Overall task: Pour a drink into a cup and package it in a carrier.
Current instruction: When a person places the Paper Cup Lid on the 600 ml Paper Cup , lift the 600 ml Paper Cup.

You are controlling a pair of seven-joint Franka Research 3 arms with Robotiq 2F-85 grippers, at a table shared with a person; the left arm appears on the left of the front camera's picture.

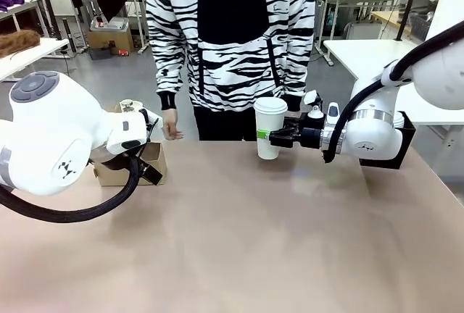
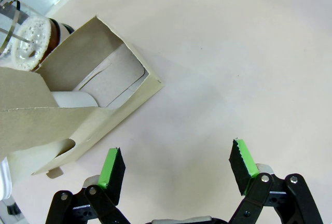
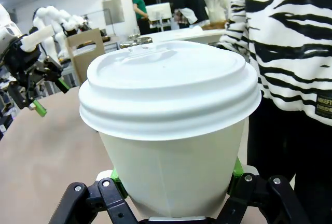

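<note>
Tabletop (image 1: 254, 240): we see a wide, pale brown surface under both arms; the stretch directly below the left hand is bare.
Person (image 1: 232, 38): stands across the tabletop in a black-and-white striped top, just beyond the right hand. One of the person's hands (image 1: 172, 126) hangs at the far edge, near the left arm's side.
Carrier (image 2: 98, 68): brown cardboard, standing on the tabletop ahead of the left hand and off to the side of one finger, not between the fingers. Something white and rounded sits inside it.
Carafe (image 2: 15, 22): clear glass with a metal band, past the carrier from the left hand. The drink (image 2: 54, 35) shows dark brown inside, with foam on top.
Cup (image 1: 269, 128): white paper with a white lid, upright, caught between the right hand's fingers. We cannot tell whether its base touches the tabletop.
Right hand (image 1: 272, 137): reaching in sideways, green pads pinching the cup at mid-height.
Left hand (image 2: 177, 162): fingers spread wide, nothing between them.
</note>
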